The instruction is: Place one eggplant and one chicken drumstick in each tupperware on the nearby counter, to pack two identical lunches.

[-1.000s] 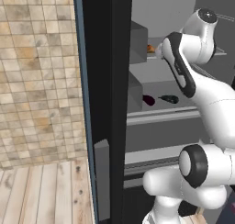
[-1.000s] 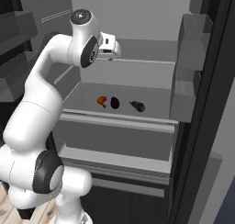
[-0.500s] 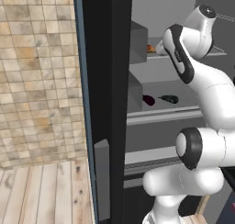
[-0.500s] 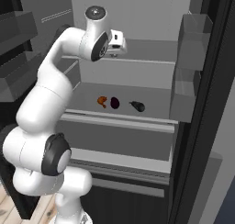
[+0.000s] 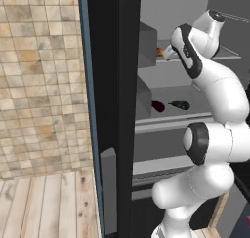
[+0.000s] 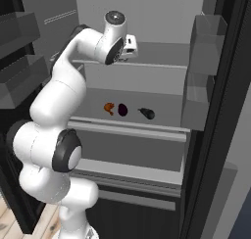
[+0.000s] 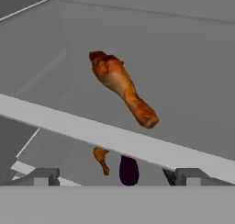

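We're looking into an open fridge [image 6: 147,61], grey inside, and on the far left of the left base view there's a tan tiled wall [image 5: 39,81] over a plank floor [image 5: 44,203], then the dark edge of the fridge door [image 5: 112,110]. Moving right, the white arm [image 6: 63,101] climbs up and folds forward, and its gripper [image 6: 130,45] sits at the height of the upper shelf [image 7: 110,138], jaws spread wide with nothing between them; in the hand view the two grey fingertips [image 7: 39,176] stand far apart at the bottom. Straight ahead of it on that upper shelf lies a chicken drumstick [image 7: 123,87], golden brown, fat end away to the upper left, bony end pointing down and right, clear of the gripper. Down on the lower shelf [image 6: 137,123], from left to right in the right base view: a second drumstick [image 6: 109,108], just beside it a dark purple eggplant [image 6: 122,109], and a little further right, apart from those two, another eggplant [image 6: 146,113], darker and lying on its side. Over on the right, pale door bins [image 6: 201,76] hang on the open door, stacked one above the other
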